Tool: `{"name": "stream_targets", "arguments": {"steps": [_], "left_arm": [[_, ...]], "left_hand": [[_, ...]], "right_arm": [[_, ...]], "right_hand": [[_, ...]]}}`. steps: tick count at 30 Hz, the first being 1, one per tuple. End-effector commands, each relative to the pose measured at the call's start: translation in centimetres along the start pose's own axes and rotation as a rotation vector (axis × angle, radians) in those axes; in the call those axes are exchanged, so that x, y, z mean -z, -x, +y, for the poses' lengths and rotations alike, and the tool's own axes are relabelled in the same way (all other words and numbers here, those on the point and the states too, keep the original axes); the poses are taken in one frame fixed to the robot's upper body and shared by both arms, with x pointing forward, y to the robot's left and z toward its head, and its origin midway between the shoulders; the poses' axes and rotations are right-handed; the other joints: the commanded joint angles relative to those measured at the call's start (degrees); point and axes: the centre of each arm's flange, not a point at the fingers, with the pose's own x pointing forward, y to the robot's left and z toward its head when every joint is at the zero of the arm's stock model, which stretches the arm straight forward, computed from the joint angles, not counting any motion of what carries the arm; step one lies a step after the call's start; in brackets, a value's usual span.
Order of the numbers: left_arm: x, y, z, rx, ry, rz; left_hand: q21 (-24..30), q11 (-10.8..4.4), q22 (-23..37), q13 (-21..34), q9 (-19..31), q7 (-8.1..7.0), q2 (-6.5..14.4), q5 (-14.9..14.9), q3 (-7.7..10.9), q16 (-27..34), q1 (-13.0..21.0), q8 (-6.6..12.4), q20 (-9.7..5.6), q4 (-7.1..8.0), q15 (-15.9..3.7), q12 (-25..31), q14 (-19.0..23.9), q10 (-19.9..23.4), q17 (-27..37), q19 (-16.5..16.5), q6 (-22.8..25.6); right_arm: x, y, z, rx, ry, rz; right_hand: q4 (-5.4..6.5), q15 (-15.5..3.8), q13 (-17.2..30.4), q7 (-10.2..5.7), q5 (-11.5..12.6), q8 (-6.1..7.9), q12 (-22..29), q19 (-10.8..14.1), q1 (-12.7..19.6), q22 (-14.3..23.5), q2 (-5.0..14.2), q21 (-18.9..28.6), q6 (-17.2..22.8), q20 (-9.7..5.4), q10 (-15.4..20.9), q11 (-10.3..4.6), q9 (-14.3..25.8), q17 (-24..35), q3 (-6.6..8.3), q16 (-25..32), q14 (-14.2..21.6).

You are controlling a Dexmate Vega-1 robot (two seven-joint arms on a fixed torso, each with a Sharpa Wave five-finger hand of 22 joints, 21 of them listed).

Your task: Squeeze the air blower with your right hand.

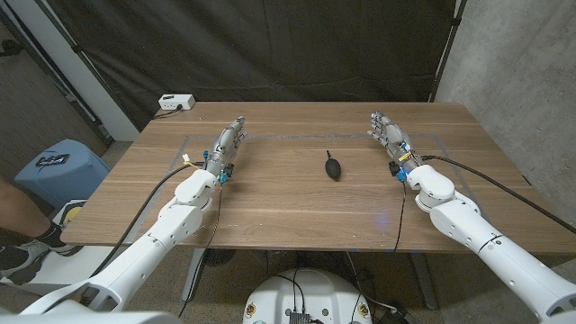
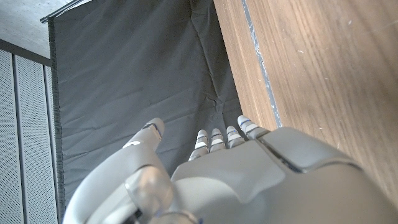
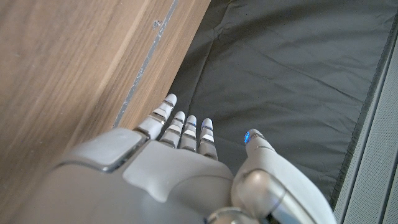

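Leftmost, beyond the tabletop (image 1: 297, 211), a blue bin (image 1: 59, 167) stood on the floor, and a white power strip (image 1: 175, 103) lay at the far left corner. Next, the left hand (image 1: 228, 142) held nothing, its fingers (image 2: 219, 139) straight and close together, thumb apart, reaching toward the dark curtain (image 1: 270, 49) past the far edge. Near the middle, the black air blower (image 1: 332, 166) lay on the wood with its nozzle pointing away from the robot, well apart from both hands. Further right, the right hand (image 1: 387, 131) was likewise empty, its fingers (image 3: 180, 127) extended and the thumb apart, nowhere near touching the blower.
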Motion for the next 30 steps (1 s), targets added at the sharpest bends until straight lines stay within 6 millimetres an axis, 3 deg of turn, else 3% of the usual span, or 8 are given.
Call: {"name": "stream_targets", "arguments": {"steps": [1, 30], "left_arm": [[0.0, 0.1, 0.3, 0.003, 0.001, -0.005], [0.1, 0.2, 0.3, 0.001, 0.009, -0.016]], "left_hand": [[-0.2, -0.23, 0.19, 0.2, 0.18, 0.01, -0.21, 0.32, 0.12, 0.23, 0.8, 0.23, 0.58, -0.24, 0.05, 0.15, -0.36, -0.18, 0.32, 0.08, 0.32], [-0.59, -0.29, 0.19, 0.18, 0.18, -0.14, -0.27, 0.38, 0.15, 0.19, 1.0, 0.21, 0.6, -0.67, 0.05, 0.13, -0.33, -0.11, 0.31, 0.16, 0.51]], "right_arm": [[-1.2, 0.3, 0.8, -0.001, 0.089, 0.005], [-4.5, 1.7, 2.3, 0.032, 0.328, 0.017]], "right_hand": [[-0.67, 0.26, 0.06, -0.04, 0.28, 0.05, 0.31, -0.03, 0.92, 0.19, -0.21, 0.31, 0.02, 0.15, 0.27, 0.08, 0.17, -0.09, 0.12, 0.16, 0.51], [-3.19, 0.75, -0.01, 0.69, 0.08, 0.22, 0.36, 0.03, 3.26, 0.18, -0.93, 0.35, 0.38, 0.51, 0.46, 0.6, 0.12, -0.49, 0.69, 0.22, 0.79]]}}
